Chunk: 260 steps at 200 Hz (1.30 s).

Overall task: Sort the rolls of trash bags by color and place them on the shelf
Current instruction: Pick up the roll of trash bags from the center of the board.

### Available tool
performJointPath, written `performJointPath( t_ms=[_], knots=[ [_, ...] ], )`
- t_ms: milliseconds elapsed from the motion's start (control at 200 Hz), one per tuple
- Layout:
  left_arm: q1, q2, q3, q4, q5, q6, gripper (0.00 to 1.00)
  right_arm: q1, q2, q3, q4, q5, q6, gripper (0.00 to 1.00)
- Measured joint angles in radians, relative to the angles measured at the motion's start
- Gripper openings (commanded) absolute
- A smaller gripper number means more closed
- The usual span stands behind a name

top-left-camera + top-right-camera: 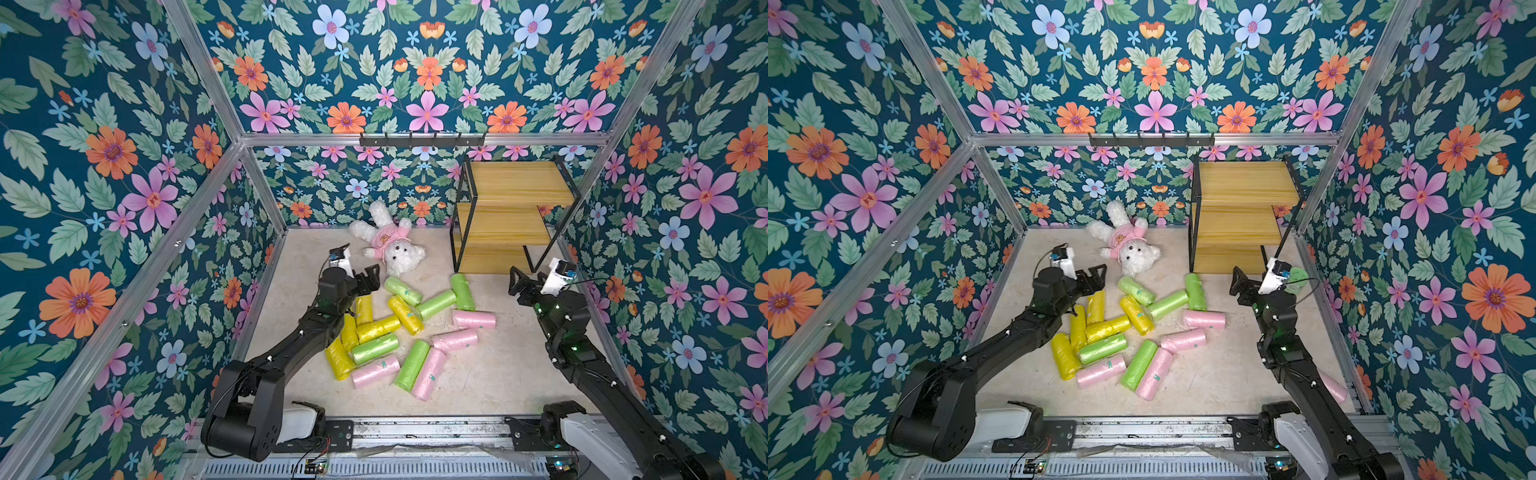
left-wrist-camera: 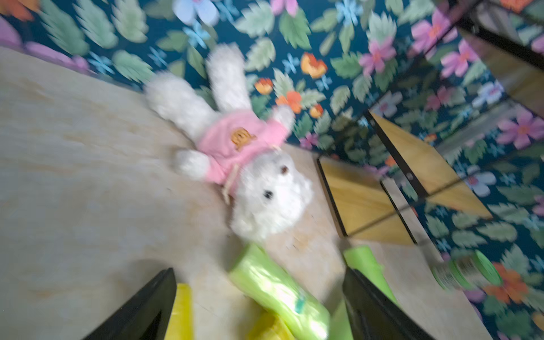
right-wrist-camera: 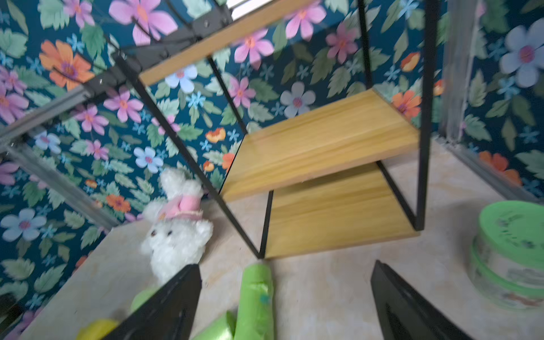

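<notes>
- While the left gripper [image 1: 370, 277] was held over the far left edge of the pile, its jaws were spread wide and nothing was gripped.
- The right gripper [image 1: 525, 280] was held in the air near the front of the shelf [image 1: 519, 183], its jaws spread wide too, with nothing gripped.
- The rolls of trash bags [image 1: 405, 314] were all left lying on the pale table [image 1: 498, 374], most in a messy pile in the middle.
- Five yellow rolls [image 1: 378, 328] were bunched on the left side, partly hidden under the left arm [image 1: 291, 340].
- Five green rolls [image 1: 436, 304] were seen, three at the far side and two mixed in nearer the front.
- One green roll [image 1: 462, 291] was laid just in front of the lowest board of the shelf; whether it touched could not be told.
- Four pink rolls [image 1: 455, 340] were spread over the right and front of the pile, and a fifth pink roll [image 1: 1331, 384] was tucked behind the right arm [image 1: 1291, 361] in a top view.
- A white stuffed toy [image 1: 395, 245] in a pink top was laid behind the pile.
- A small jar [image 3: 512, 253] with a green lid was stood on the table beside the shelf.
</notes>
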<state>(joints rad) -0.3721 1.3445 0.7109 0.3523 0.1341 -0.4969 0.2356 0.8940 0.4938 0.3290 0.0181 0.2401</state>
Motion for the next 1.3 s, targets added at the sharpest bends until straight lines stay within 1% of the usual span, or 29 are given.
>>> performJointPath(
  t_ms=[125,210,315,395,470,615,790,900,1040,1180,1300],
  knots=[
    [-0.097,0.059,0.089,-0.181,-0.004,0.007,0.89,0.043,0.068,0.040,-0.119,-0.052,-0.021,0.92],
    [-0.165,0.089,0.125,-0.256,0.006,0.011,0.89,0.079,0.125,0.065,-0.179,-0.068,-0.040,0.92],
    [-0.245,0.135,0.172,-0.301,0.021,0.014,0.89,0.137,0.189,0.071,-0.211,-0.093,-0.059,0.93],
    [-0.292,0.190,0.211,-0.310,0.023,0.020,0.88,0.144,0.235,0.066,-0.203,-0.095,-0.058,0.92],
    [-0.317,0.245,0.248,-0.315,0.027,0.032,0.87,0.146,0.282,0.053,-0.177,-0.097,-0.045,0.92],
    [-0.331,0.319,0.318,-0.353,0.023,0.079,0.87,0.149,0.391,0.044,-0.077,-0.122,0.010,0.87],
    [-0.334,0.327,0.333,-0.358,0.005,0.107,0.88,0.151,0.549,0.107,0.018,-0.123,0.054,0.79],
    [-0.334,0.322,0.324,-0.361,-0.003,0.111,0.88,0.159,0.626,0.140,0.045,-0.138,0.063,0.77],
    [-0.335,0.309,0.311,-0.368,-0.011,0.112,0.88,0.170,0.688,0.154,0.053,-0.149,0.065,0.75],
    [-0.335,0.308,0.309,-0.368,-0.018,0.115,0.88,0.174,0.717,0.158,0.056,-0.146,0.064,0.72],
    [-0.335,0.308,0.309,-0.368,-0.018,0.120,0.88,0.174,0.740,0.166,0.062,-0.129,0.063,0.67]
  ],
)
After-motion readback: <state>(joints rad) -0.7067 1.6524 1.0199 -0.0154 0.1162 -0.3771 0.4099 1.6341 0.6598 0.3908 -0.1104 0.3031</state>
